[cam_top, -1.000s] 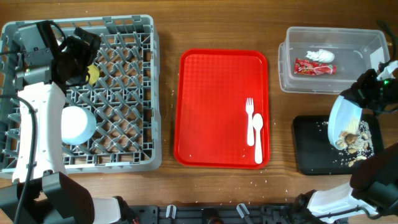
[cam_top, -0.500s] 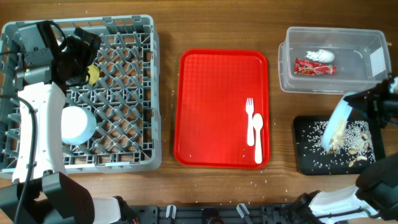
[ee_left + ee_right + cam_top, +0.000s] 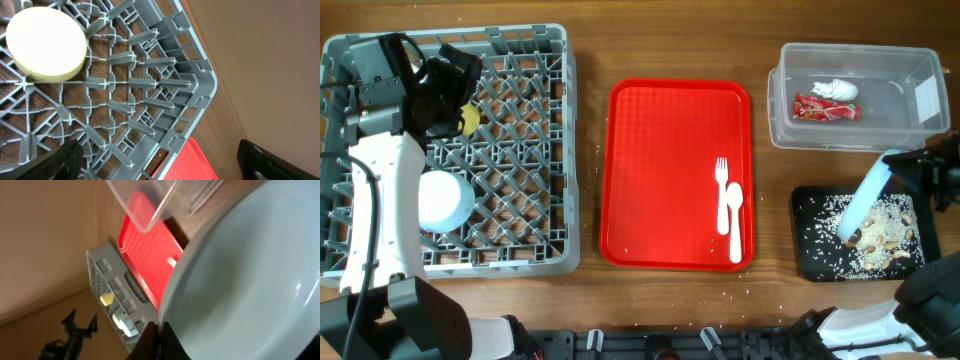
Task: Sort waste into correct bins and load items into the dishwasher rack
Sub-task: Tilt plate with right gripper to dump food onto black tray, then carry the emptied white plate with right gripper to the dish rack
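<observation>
- A brown wooden desk (image 3: 590, 300) is seen from above, with scattered grains lying on it near the rack and the trays.
- The grey dishwasher rack (image 3: 535, 150) is set at the left end. A yellow cup (image 3: 469, 120) is lodged among its pegs near the back, with a flat round face turned up in the left wrist view. A pale bowl (image 3: 445, 200) is seated nearer the front.
- The left gripper (image 3: 157, 155) is held over the back of the rack beside the cup. Its jaws are spread wide and nothing is held between them.
- A flat red serving tray (image 3: 660, 170) is placed in the middle of the desk. A white fork (image 3: 722, 185) and a white spoon (image 3: 733, 215) are laid side by side on its right half, touching or nearly so.
- A clear tub (image 3: 778, 110) with a white label (image 3: 926, 100) is placed at the far right. A red wrapper (image 3: 825, 108) and a white tissue (image 3: 838, 90) are contained in it.
- A black tray (image 3: 808, 245) is placed just in front of the tub. Rice and brownish scraps (image 3: 882, 228) are spread over its right part.
- The pale blue plate (image 3: 865, 195) is gripped at its rim by the closed jaws of the right gripper (image 3: 905, 165). It is tipped steeply on edge, with its lower edge above the rice on the black tray.
- In the right wrist view most of the frame is filled by the plate's pale surface.
</observation>
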`<action>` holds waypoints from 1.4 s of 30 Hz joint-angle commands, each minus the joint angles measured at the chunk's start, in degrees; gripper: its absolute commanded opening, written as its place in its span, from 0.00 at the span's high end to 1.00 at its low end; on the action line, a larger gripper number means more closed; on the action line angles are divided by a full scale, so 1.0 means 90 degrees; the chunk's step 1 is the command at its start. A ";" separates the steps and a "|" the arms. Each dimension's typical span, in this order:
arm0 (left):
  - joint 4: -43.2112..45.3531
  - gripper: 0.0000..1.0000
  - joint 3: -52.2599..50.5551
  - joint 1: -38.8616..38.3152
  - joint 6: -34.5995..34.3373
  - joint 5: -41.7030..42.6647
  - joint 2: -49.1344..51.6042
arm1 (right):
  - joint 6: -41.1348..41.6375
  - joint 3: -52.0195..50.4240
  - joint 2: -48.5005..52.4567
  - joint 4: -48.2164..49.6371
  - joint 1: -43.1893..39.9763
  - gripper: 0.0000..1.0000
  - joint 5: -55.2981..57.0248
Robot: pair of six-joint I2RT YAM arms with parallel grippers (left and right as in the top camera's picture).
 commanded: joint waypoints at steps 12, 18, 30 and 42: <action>0.0017 0.00 0.0095 0.0012 -0.0036 0.0070 -0.0119 | -0.0828 0.0007 -0.0236 -0.0228 0.0012 0.96 -0.1331; 0.0017 0.00 0.0095 0.0015 -0.0036 0.0073 -0.0119 | -0.0675 0.0017 -0.1241 0.0012 0.0474 0.96 -0.2004; 0.0017 0.00 0.0095 0.0012 -0.0036 0.0073 -0.0119 | 0.5603 0.0010 -0.2127 0.7412 0.4860 0.96 -0.1365; 0.0017 0.00 0.0095 0.0012 -0.0036 0.0073 -0.0119 | 0.9386 0.0010 0.2106 1.5106 0.8206 0.96 -0.0369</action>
